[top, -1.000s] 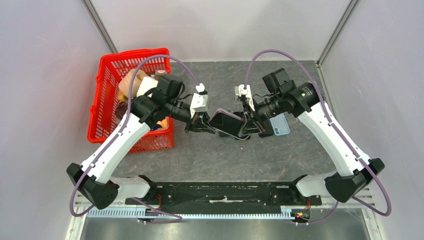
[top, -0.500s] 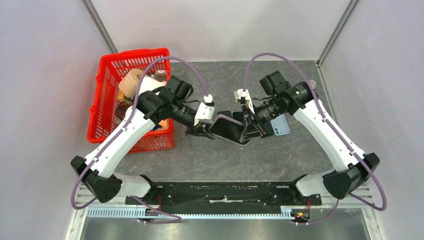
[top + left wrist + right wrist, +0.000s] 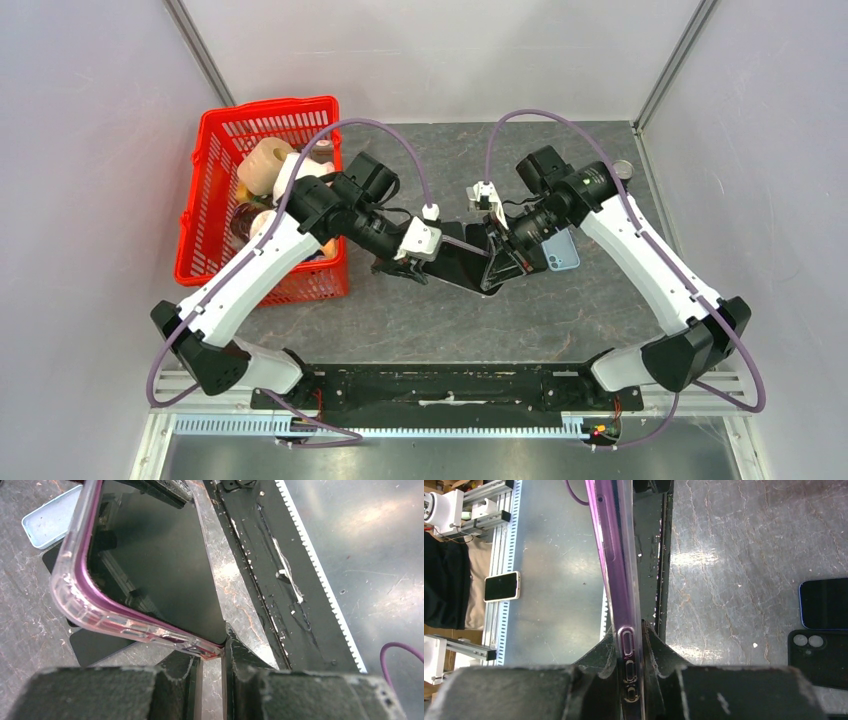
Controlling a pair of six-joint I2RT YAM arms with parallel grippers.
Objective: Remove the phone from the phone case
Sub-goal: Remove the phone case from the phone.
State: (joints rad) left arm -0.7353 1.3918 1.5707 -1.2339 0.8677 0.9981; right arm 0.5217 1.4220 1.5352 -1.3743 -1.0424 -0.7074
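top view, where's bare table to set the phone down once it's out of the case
Widest bare patch: the table between the black rail and the cased phone. Also bare: the back strip right of the red basket. Crowded: the centre, where the left end effector and right end effector grip it, and the loose phones beside it.

Everything is lit brightly and evenly from above; only faint shadows are cast. Glare is thrown off the table (image 3: 227, 575) and the metal bench (image 3: 569, 565). Reflections are seen on the phone (image 3: 150, 555). The near fingers (image 3: 260, 680) are blurred.
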